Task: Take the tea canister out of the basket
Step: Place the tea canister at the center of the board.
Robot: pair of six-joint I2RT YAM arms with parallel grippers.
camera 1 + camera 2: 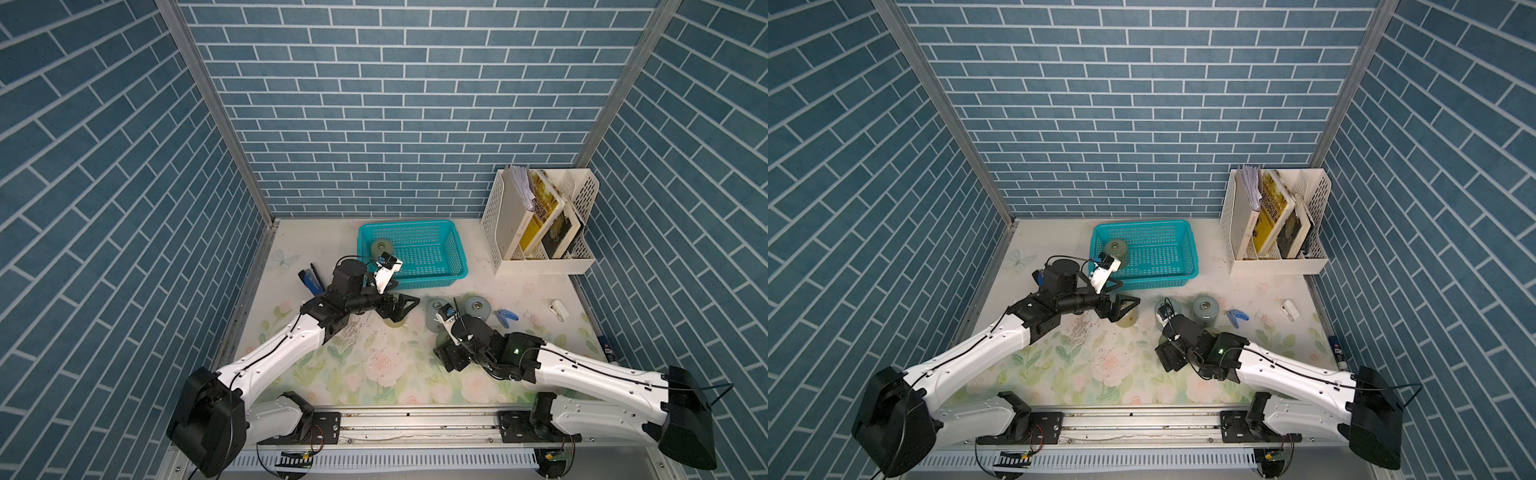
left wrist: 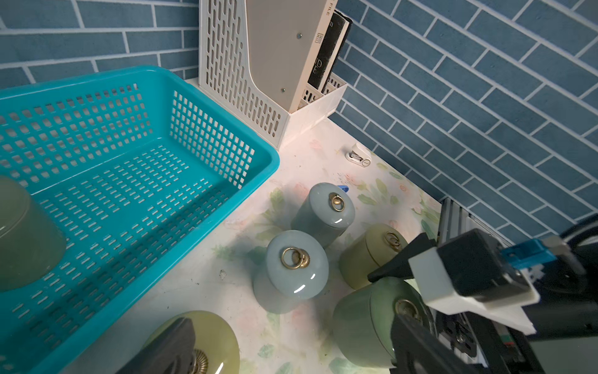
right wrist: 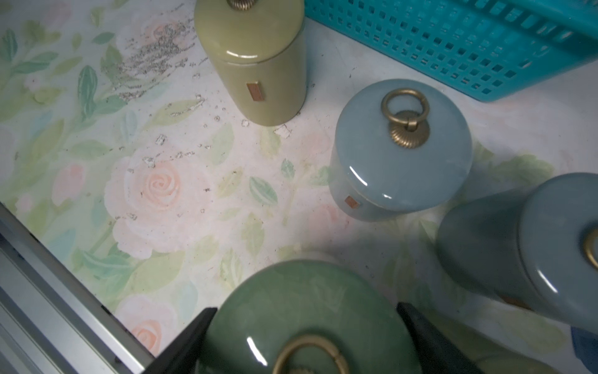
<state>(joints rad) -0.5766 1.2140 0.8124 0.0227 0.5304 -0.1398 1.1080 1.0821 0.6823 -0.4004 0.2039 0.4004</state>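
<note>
One grey-green tea canister (image 1: 380, 247) (image 1: 1116, 247) (image 2: 22, 236) stands at the left end of the teal basket (image 1: 432, 276) (image 1: 1163, 281) (image 2: 259, 155). My left gripper (image 1: 397, 309) (image 2: 291, 319) is open outside the basket's front wall. It hovers over a yellow-green canister (image 1: 395, 323) (image 2: 220, 340) standing on the table, one finger across its lid. My right gripper (image 3: 304, 309) is shut on the lid of a dark green canister (image 3: 291, 291) (image 2: 365, 320) to the right of it. That canister is hidden under the arm in both top views.
Two blue-grey canisters (image 1: 476, 307) (image 1: 434, 309) and another yellow-green one (image 2: 369, 255) stand between the basket and the right arm. A white file rack (image 1: 498, 216) with books stands back right. A blue stapler (image 1: 309, 280), a blue clip (image 1: 507, 318) and a small white stapler (image 1: 559, 309) lie on the table.
</note>
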